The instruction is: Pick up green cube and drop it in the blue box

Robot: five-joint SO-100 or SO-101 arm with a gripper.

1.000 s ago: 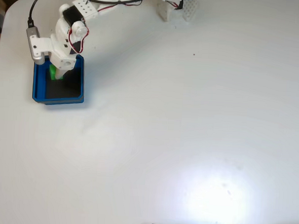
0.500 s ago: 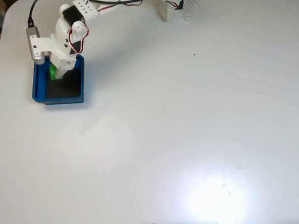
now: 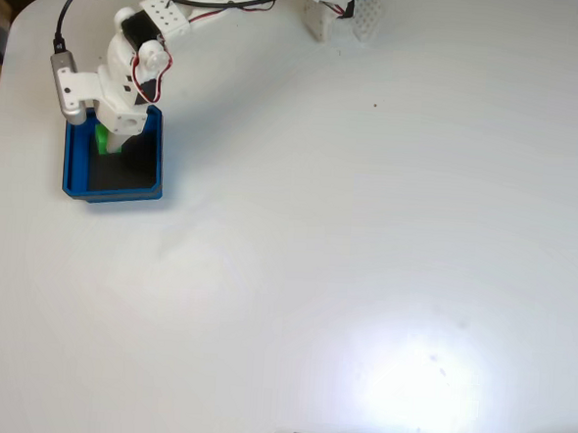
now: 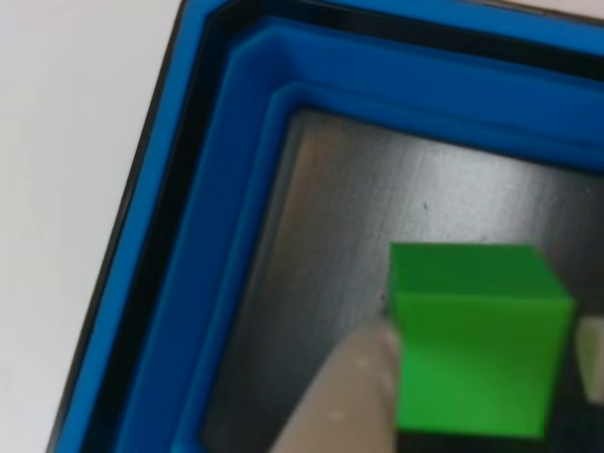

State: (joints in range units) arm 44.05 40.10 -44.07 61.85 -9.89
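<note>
Poised for the drop: the white claw [image 3: 110, 143] grips the green cube [image 4: 472, 340] between nearly closed fingers [image 4: 344, 396], directly over the blue box [image 4: 212, 236] and its dark floor below.

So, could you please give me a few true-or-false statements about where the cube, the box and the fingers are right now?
1. The cube is over the box's dark floor. True.
2. The box sits at the table's right edge in the fixed view. False: it is near the left edge.
3. Fingers flank the cube on both sides. True.
4. The cube is red. False: it is green.
5. The cube lies on the white table outside the box. False: it is within the walls.
</note>
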